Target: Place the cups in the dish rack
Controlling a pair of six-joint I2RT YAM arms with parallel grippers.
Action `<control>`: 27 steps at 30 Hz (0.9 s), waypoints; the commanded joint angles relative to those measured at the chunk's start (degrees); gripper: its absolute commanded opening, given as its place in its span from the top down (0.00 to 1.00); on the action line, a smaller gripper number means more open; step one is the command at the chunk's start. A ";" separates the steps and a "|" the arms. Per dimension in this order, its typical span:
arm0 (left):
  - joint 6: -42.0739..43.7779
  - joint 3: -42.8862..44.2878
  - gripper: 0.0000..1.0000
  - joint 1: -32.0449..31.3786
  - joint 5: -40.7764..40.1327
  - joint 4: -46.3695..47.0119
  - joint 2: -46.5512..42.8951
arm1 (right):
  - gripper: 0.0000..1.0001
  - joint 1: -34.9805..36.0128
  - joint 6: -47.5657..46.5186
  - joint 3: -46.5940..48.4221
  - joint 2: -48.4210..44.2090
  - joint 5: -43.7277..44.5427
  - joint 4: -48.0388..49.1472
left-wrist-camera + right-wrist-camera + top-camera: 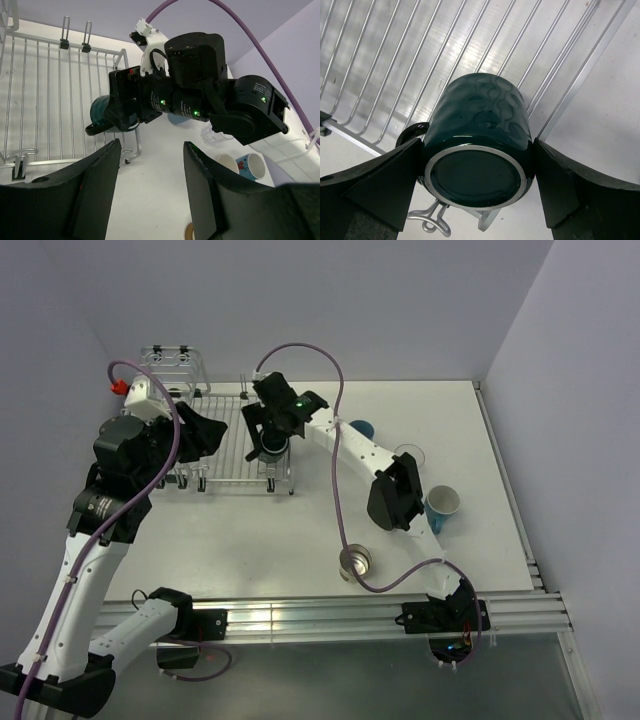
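Observation:
My right gripper (270, 440) is shut on the dark teal mug (480, 130), which hangs upside down, base toward the wrist camera, over the right edge of the silver wire dish rack (225, 455). The mug also shows in the left wrist view (102, 112). My left gripper (203, 435) is open and empty above the rack's tray, left of the mug. On the table stand a blue tumbler (362, 428), a clear glass (410, 455), a blue mug with white inside (442, 504) and a steel cup (354, 562). A cream mug (227, 162) shows beside the blue mug (252, 166).
The rack's taller basket section (172, 362) is at the back left. The right arm (395, 490) stretches across the table among the cups. Walls close in on the left, back and right.

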 commanded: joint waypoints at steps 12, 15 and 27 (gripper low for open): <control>1.63 -0.60 0.40 0.25 1.06 2.43 0.17 | 0.85 2.59 -2.83 0.72 -1.09 -0.31 0.16; 1.63 -0.78 0.40 0.25 0.89 2.34 0.17 | 0.70 3.29 -3.36 0.63 -0.83 0.21 0.60; 1.72 -0.87 0.39 0.25 1.06 2.34 0.52 | 0.28 4.61 -4.33 -0.43 -0.74 1.80 1.48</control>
